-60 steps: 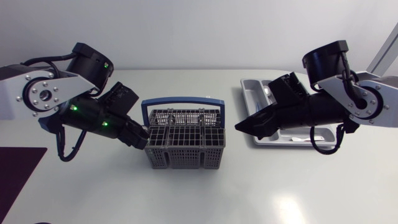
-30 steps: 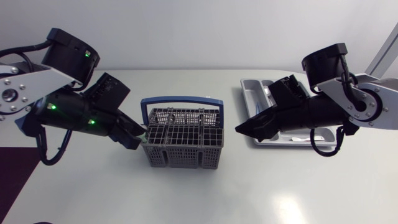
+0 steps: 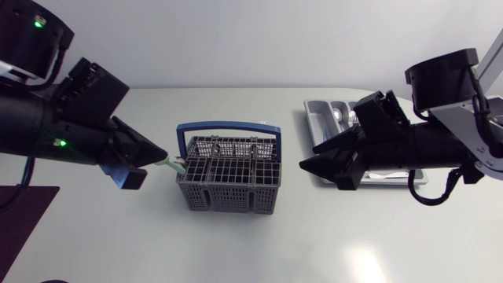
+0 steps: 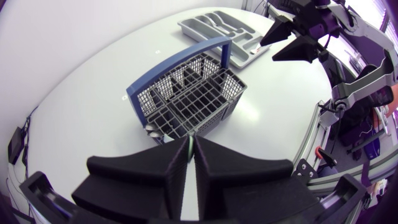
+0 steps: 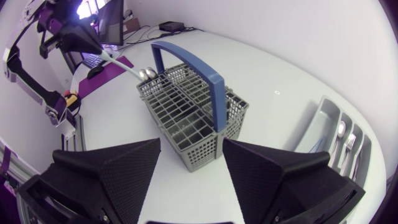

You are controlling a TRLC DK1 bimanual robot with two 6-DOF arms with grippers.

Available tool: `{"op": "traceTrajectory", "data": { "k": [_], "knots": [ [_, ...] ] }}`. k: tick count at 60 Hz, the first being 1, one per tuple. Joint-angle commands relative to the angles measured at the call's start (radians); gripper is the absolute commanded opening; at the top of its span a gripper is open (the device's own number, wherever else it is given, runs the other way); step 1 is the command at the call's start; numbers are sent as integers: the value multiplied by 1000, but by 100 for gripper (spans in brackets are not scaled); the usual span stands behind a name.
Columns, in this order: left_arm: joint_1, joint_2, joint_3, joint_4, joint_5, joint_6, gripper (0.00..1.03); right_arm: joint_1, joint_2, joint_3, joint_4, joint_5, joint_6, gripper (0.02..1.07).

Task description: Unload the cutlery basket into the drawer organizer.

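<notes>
The grey cutlery basket point(image 3: 232, 177) with a blue handle point(image 3: 228, 126) stands mid-table. My left gripper point(image 3: 159, 155) is just left of it, shut on the pale green handle of a spoon point(image 3: 171, 163). The spoon slants down, with its pale green end at the rim of the basket's left corner. In the left wrist view the thin handle point(image 4: 188, 143) is pinched between the closed fingers. My right gripper point(image 3: 308, 157) hangs open to the right of the basket, between it and the silver drawer organizer point(image 3: 321, 118). It holds nothing.
The organizer point(image 5: 323, 121) holds some cutlery point(image 5: 344, 138) in its compartments. A dark purple mat point(image 3: 20, 216) lies at the table's left front edge. Bare table surrounds the basket in front and behind.
My left arm has drawn back to the left and risen, pulling the green-handled spoon up out of the basket. My right arm has shifted slightly to the right, its gripper still open.
</notes>
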State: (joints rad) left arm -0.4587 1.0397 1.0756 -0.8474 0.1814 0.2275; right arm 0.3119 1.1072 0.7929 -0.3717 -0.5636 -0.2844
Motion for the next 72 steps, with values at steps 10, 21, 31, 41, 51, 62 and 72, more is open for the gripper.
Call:
{"op": "traceTrajectory", "data": {
  "k": [10,21,31,41,51,62,72],
  "knots": [
    [-54,-38,104,-50,-3,-11,12,52,-116,-55,-1,-25,-78,77],
    [-81,-26,118,-42,76,38,12,131,-205,-61,-13,-25,-141,84],
    [-46,42,92,4,247,138,12,165,-221,-46,-44,-33,-226,83],
    [-58,103,53,73,348,234,12,191,-156,-37,-41,-47,-276,83],
    [-104,137,18,113,420,329,12,237,-90,-20,-36,-45,-311,82],
    [-149,180,21,99,483,388,11,277,-55,3,-22,-44,-351,61],
    [-172,233,67,24,533,447,11,302,-40,12,-1,-28,-375,52]
  ]
}}
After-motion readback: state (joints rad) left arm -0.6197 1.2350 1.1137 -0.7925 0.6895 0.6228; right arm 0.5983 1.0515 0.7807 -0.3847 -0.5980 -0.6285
